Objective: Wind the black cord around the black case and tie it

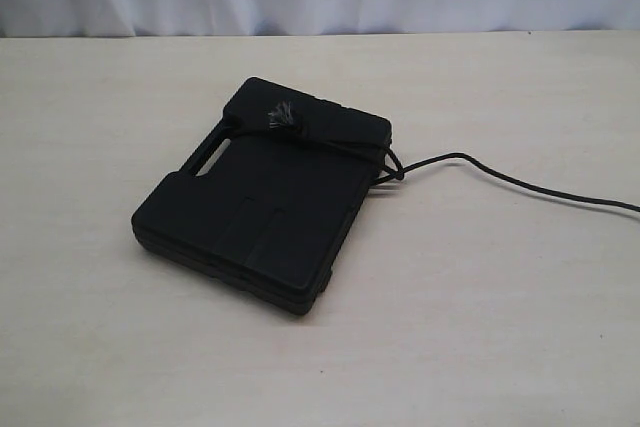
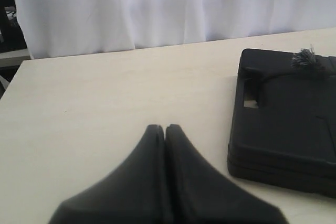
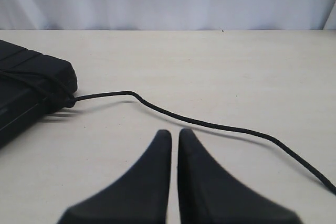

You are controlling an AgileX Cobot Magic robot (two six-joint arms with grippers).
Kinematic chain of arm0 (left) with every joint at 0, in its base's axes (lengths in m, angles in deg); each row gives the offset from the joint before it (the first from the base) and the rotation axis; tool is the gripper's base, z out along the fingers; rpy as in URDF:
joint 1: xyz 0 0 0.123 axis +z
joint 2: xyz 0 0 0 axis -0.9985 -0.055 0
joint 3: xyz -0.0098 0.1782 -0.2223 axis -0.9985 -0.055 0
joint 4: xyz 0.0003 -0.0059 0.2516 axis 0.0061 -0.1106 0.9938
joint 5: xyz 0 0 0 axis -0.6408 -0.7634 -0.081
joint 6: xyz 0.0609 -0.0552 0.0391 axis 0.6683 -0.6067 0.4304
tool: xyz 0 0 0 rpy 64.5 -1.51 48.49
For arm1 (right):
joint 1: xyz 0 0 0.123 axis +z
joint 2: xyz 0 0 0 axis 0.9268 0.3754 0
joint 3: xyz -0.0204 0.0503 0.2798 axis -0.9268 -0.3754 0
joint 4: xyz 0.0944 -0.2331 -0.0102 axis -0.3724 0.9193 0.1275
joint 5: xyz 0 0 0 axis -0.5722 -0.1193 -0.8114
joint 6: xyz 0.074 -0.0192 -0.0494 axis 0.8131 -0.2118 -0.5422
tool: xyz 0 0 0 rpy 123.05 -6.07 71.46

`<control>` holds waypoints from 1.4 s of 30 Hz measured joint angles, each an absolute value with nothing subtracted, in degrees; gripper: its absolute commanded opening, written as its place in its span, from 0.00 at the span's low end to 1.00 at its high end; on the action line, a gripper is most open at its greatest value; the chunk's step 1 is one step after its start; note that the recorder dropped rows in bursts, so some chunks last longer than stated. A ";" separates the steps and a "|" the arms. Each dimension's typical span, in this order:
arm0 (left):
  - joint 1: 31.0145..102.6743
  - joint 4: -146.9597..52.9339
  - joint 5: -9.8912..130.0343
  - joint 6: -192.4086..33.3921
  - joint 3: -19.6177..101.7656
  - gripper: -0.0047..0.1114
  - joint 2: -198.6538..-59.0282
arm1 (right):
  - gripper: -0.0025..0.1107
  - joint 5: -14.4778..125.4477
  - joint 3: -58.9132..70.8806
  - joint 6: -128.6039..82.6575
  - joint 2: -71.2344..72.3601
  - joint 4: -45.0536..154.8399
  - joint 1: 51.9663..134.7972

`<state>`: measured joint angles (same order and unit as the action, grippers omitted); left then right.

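I see the black case point(image 1: 262, 197) lying flat on the pale table point(image 1: 480, 337). The black cord point(image 1: 480, 169) crosses its far end, frayed tuft point(image 1: 283, 117) on top, then trails off rightward across the table. My left gripper point(image 2: 165, 128) and right gripper point(image 3: 175, 132) are both clenched empty, the right one near the loose cord.

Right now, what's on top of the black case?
The black cord crosses the top of the black case near its handle, frayed grey tuft lying there, then trails onto the table. Whether it runs underneath is hidden.
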<state>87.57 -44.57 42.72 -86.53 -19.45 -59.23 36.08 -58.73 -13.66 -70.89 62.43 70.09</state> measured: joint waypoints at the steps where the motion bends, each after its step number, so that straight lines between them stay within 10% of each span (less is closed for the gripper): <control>1: 87.57 -44.57 42.72 -86.53 -19.45 0.04 -59.23 | 0.06 36.08 -58.73 -13.66 -70.89 62.43 70.09; 42: 87.57 -44.77 42.36 -85.21 -19.45 0.04 -59.23 | 0.06 36.08 -58.73 -13.66 -70.89 62.43 70.09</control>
<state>87.57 -44.77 42.36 -85.21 -19.45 -59.23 36.08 -58.73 -13.66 -70.89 62.43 70.09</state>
